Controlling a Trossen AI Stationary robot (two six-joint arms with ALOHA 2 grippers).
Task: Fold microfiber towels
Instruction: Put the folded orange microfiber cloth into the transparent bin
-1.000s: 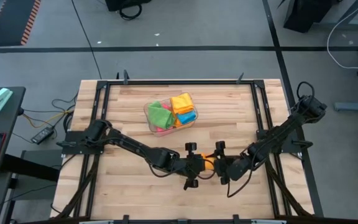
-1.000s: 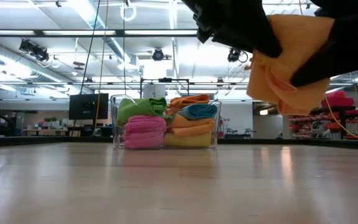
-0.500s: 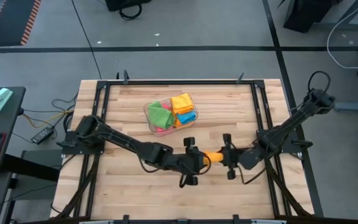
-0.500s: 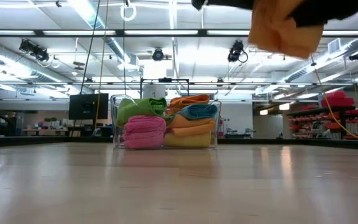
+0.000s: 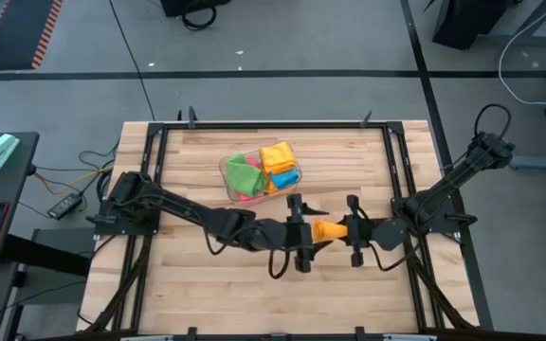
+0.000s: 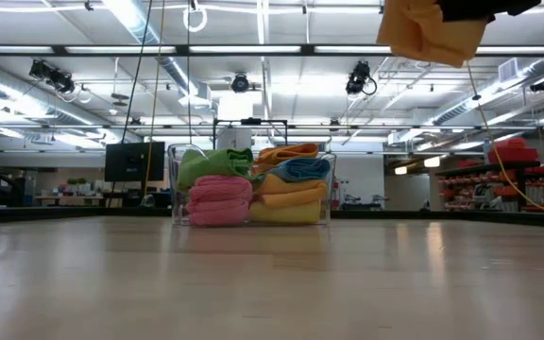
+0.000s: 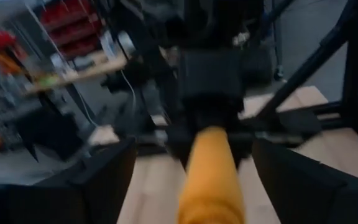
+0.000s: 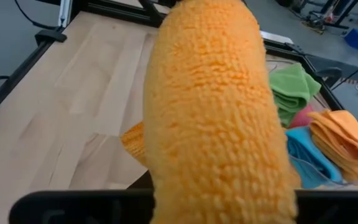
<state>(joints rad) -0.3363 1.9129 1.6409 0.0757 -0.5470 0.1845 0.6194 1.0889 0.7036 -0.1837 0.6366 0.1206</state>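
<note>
Above the table's middle, your right gripper (image 5: 349,230) was clamped on the orange towel (image 5: 326,230), held in the air. It stretched sideways toward your left gripper (image 5: 301,233), whose fingers stood wide open, empty, at the towel's free end.

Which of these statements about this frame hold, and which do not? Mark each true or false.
1. The small soft orange microfiber towel is lifted clear of the wooden table. True.
2. The left claw is clamped shut on that towel. False: its jaws stand open around the towel's end.
3. The right claw is shut on the orange towel. True.
4. The clear plastic rectangular bin is empty. False: it holds folded green, pink, blue and orange towels.
5. The bin sits between the two claws. False: it stands farther back on the table, apart from both.
</note>
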